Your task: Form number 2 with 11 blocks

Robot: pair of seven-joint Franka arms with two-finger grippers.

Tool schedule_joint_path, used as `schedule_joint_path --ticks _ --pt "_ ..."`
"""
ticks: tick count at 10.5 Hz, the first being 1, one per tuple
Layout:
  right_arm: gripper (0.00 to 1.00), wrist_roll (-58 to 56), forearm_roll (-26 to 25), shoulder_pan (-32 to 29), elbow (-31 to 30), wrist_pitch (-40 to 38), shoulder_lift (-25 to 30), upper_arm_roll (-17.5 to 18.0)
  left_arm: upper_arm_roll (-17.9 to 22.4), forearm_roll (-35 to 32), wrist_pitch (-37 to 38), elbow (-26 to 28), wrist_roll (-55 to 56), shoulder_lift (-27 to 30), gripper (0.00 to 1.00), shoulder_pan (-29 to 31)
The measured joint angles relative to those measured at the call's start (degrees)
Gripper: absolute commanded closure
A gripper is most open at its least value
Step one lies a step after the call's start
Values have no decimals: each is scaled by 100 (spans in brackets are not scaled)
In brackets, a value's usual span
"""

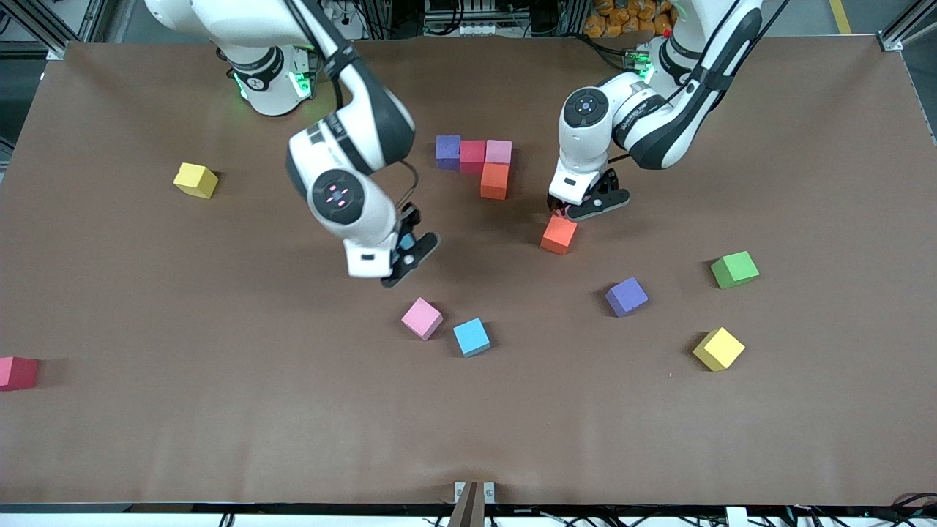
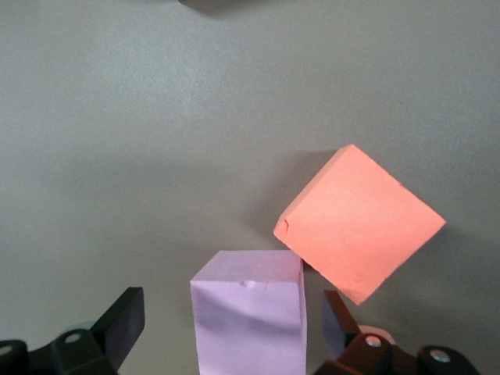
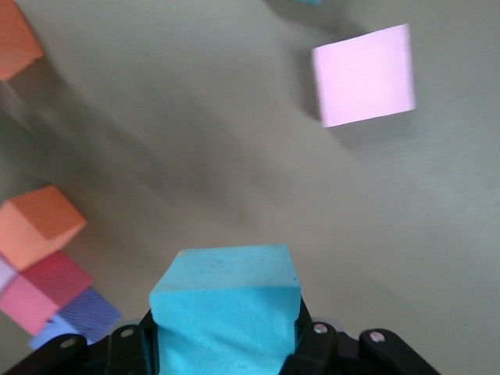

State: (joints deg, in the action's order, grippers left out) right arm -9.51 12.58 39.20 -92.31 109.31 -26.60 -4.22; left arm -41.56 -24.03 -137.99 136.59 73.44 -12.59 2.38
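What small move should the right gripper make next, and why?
Probably carry the light blue foam cube toward the orange foam cube touching the three-cube row: the right gripper holds it in the air, and only four cubes are placed.

The cubes look like soft matt foam: the pink cube [image 2: 248, 320] in the lower middle of the left wrist view shows a fine grain and a small dent, and the orange cube [image 2: 359, 223] beside it has a chipped corner. The light blue cube [image 3: 225, 308] is equally dull and slightly pitted. The table cover [image 1: 219, 410] is a matt brown sheet, smooth, like paper or felt. The arm shells [image 1: 366, 212] are glossy white plastic with black parts.
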Motion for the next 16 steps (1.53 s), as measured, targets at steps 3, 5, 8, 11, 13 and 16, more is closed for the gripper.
schedule_joint_path --ticks 3,5,8,11,13,16 --pt "100 1209 -27 97 -46 18 44 288 -24 425 -85 3 -311 0 0 1" --pt "100 2154 -30 91 -209 350 47 422 -24 611 -86 17 -577 -9 0 6" --pt "100 3549 -41 129 -946 1571 40 854 -24 615 -87 44 -660 -133 0 18" --pt "100 4155 -40 139 -1415 2385 28 985 -19 616 -87 65 -671 -294 0 179" --pt "100 4399 -41 284 -1698 3095 -151 1112 -18 616 -87 66 -685 -400 0 314" --pt "100 4674 -48 434 -1701 3370 -490 1119 -18 616 -93 65 -686 -523 0 400"
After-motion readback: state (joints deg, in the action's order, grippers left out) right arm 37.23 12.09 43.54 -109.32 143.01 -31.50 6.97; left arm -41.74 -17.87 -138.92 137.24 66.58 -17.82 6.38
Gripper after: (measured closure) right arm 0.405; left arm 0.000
